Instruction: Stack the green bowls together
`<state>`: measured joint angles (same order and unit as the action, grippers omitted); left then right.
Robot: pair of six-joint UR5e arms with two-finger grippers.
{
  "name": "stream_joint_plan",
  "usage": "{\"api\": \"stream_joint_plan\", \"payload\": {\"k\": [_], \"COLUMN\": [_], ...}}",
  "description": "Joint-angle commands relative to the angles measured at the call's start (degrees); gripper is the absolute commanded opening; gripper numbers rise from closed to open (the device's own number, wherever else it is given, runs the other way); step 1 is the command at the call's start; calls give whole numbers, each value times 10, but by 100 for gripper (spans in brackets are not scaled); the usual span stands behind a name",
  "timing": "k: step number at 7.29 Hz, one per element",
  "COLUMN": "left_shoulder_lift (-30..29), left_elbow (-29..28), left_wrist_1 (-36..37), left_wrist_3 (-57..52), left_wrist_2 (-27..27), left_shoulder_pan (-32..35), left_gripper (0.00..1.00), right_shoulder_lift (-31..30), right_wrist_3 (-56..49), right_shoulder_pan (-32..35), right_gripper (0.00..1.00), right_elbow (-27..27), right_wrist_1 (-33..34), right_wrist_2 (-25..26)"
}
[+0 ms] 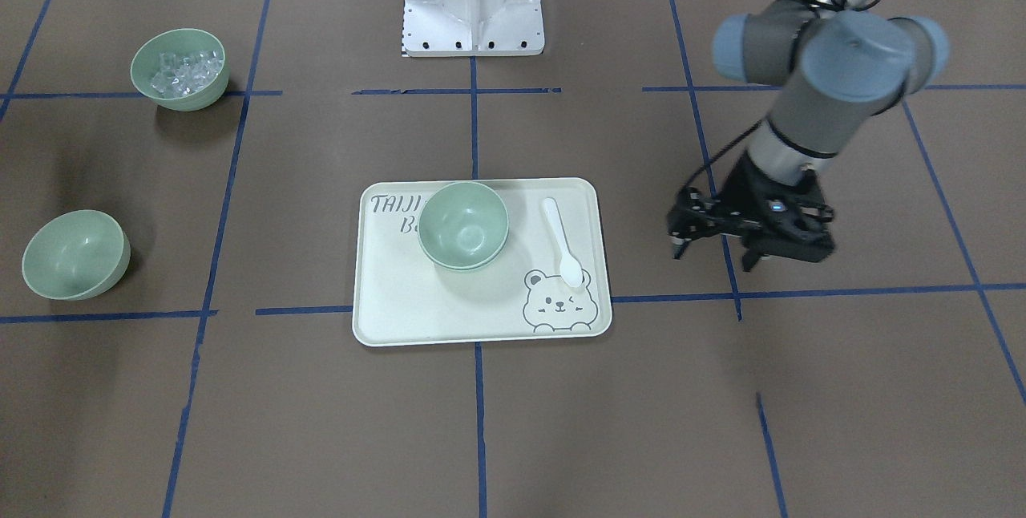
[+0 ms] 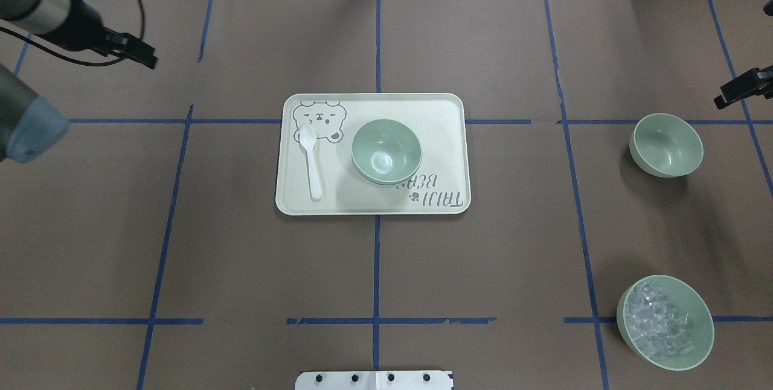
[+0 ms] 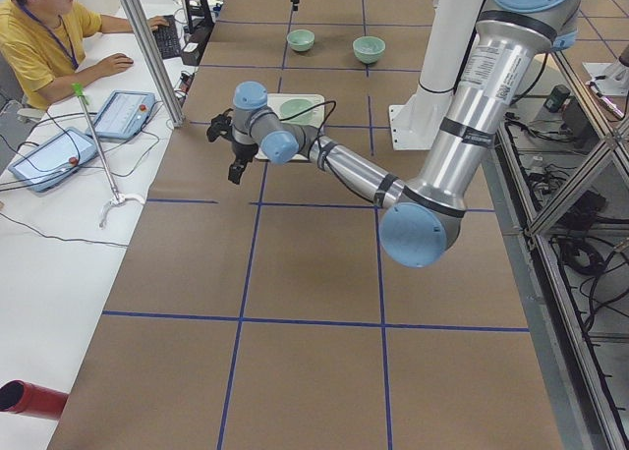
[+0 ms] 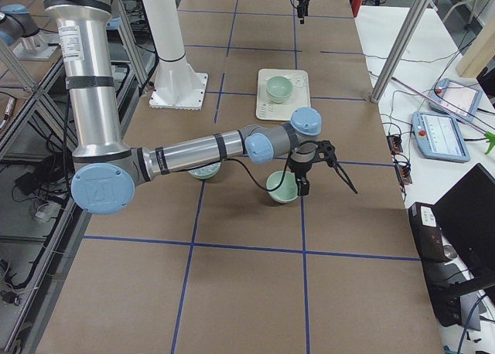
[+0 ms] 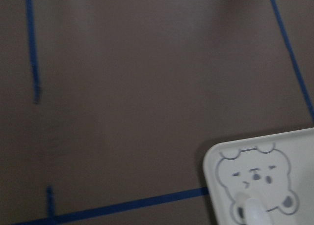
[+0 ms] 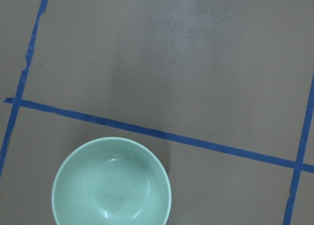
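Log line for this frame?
tray stack: two bowls | third bowl: apart, unstacked | left gripper: open, empty | right gripper: near third bowl

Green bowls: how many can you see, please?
4: apparently two nested bowls on the tray, one empty bowl and one ice-filled bowl on the robot's right; others might hide nested.

bare table (image 2: 483, 257) around lone bowl (image 2: 666, 144), spoon (image 2: 311, 160) near stacked bowls (image 2: 386, 151)

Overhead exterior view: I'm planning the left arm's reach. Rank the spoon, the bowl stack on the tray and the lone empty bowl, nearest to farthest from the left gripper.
From the left gripper:
1. spoon, on the left part of the tray.
2. bowl stack, right of the spoon on the tray.
3. lone empty bowl, far on the view's right.
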<state>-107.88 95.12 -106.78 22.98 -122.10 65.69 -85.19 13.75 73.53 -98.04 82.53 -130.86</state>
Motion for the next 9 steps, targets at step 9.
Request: {"api": "stream_joint_plan", "payload": {"k": [9], "left_shoulder_lift": [114], "left_elbow": [-51], "left_wrist_1": [288], "left_wrist_3": [-364], "left_wrist_2": [-168], "left_shoulder_pan": [249], "left_gripper": [100], "right_shoulder_lift": [-14], "right_wrist_3": [151], "right_shoulder_pan": [-93], "right_gripper": [91], "right_elbow": [121], "right_wrist_1": [-231], "right_wrist_2": [39]}}
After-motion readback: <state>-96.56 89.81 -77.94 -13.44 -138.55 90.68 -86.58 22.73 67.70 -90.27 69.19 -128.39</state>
